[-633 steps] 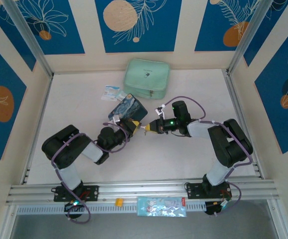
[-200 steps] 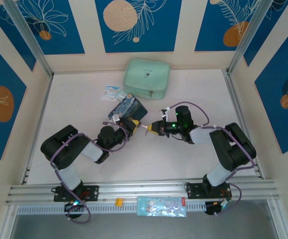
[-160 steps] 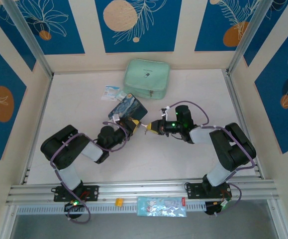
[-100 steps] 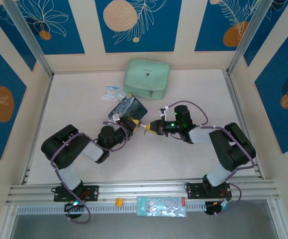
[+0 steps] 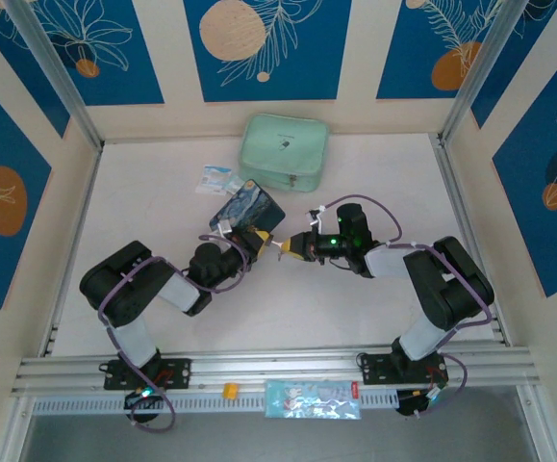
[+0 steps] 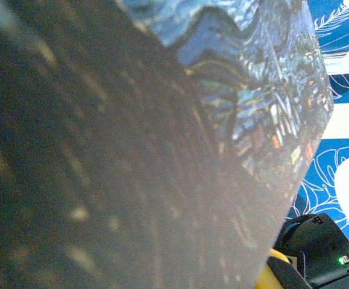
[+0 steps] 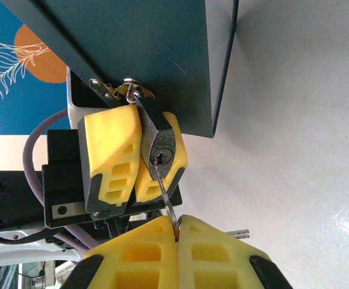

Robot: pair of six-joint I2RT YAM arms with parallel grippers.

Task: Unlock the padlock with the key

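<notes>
The padlock [image 7: 162, 150], small, dark and silvery, hangs by its shackle from the hasp of the dark blue painted tin [image 7: 156, 54]. My left gripper [image 7: 144, 120] is shut on the padlock, its yellow fingers [image 7: 109, 150] on either side of the body. My right gripper [image 7: 178, 224] is shut on the thin silvery key [image 7: 167, 194], whose tip sits at the keyhole. In the top view the left gripper [image 5: 258, 237] and right gripper [image 5: 291, 247] meet tip to tip just in front of the tin [image 5: 247, 208]. The left wrist view is up close against the blurred tin [image 6: 162, 150].
One spare key sticks out beside my right fingers. A mint green case [image 5: 285, 151] lies at the back, with white-and-blue packets [image 5: 215, 179] to its left. A packet [image 5: 312, 397] and a small yellow piece [image 5: 228, 390] rest on the front rail.
The right gripper has turned a little, with the key still in it. The left arm and the tin have stayed put.
</notes>
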